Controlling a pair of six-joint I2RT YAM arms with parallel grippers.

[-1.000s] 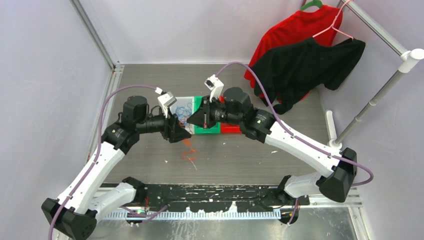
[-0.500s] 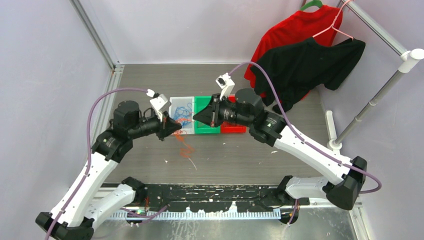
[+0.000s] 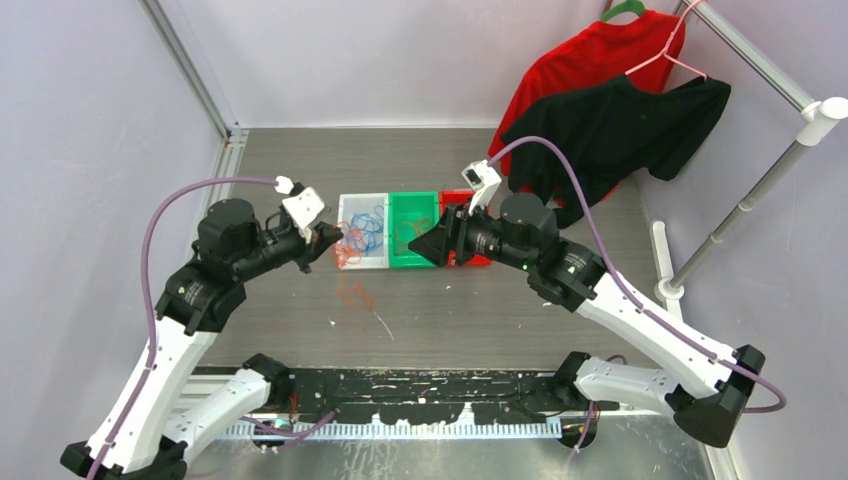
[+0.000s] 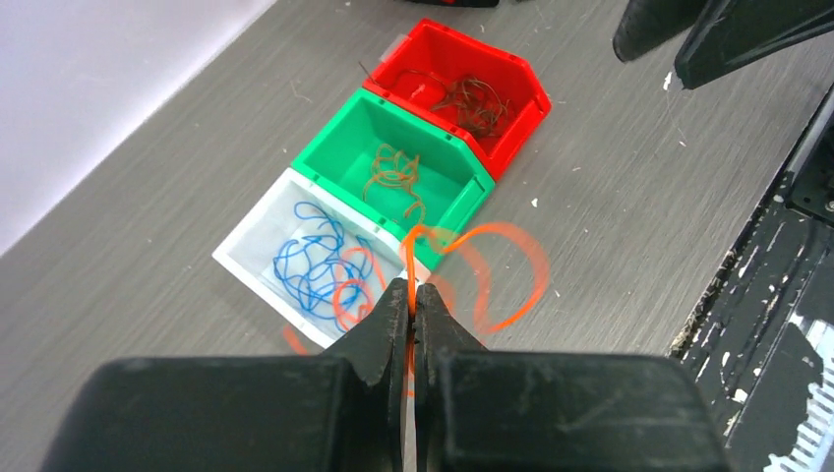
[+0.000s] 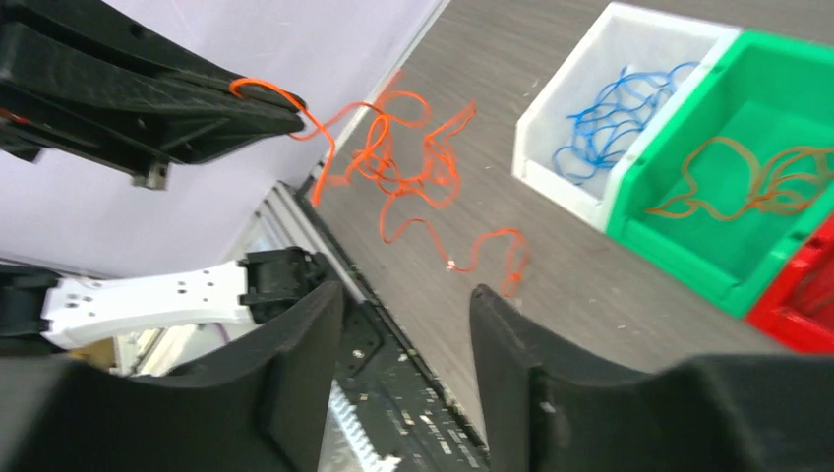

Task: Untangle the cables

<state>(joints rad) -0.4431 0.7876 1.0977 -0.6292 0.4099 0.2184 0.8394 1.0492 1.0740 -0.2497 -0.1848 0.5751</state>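
One orange cable (image 4: 409, 258) pinched between left pincer (image 4: 413, 295) tips.

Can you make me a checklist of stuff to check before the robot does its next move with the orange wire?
1. The left gripper is pinched shut on the orange cable: ok.
2. The right gripper is open with nothing in it, ready to grab: ok.
3. The orange cable is free of tangles: cannot tell, it hangs in many loops.
4. The orange cable is lifted off the table: not ok, its low end looks to lie on the table.
5. The blue cables sit inside the white bin, out of the way: ok.
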